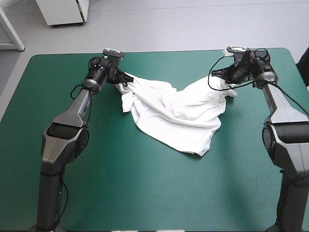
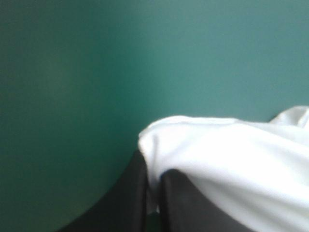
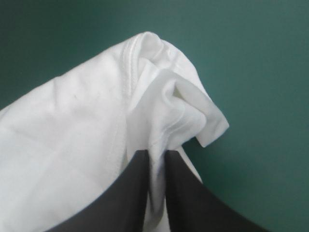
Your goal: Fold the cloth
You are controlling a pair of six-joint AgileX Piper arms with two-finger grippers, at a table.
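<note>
The white T-shirt [image 1: 176,113] hangs stretched between my two grippers over the far half of the teal-green table, sagging in the middle with its lower part resting on the cover. My left gripper [image 1: 126,77] pinches its left end; in the left wrist view the black fingers [image 2: 133,198] are all but shut with white T-shirt [image 2: 231,154] cloth draped over them. My right gripper [image 1: 227,84] holds the right end. The right wrist view shows its fingers [image 3: 181,193] nearly closed on a bunched, hemmed T-shirt [image 3: 159,106] corner.
Bare teal-green cover [image 1: 145,193] spreads across the near half of the table and out to both sides. The far edge of the table [image 1: 164,50] lies just beyond both grippers.
</note>
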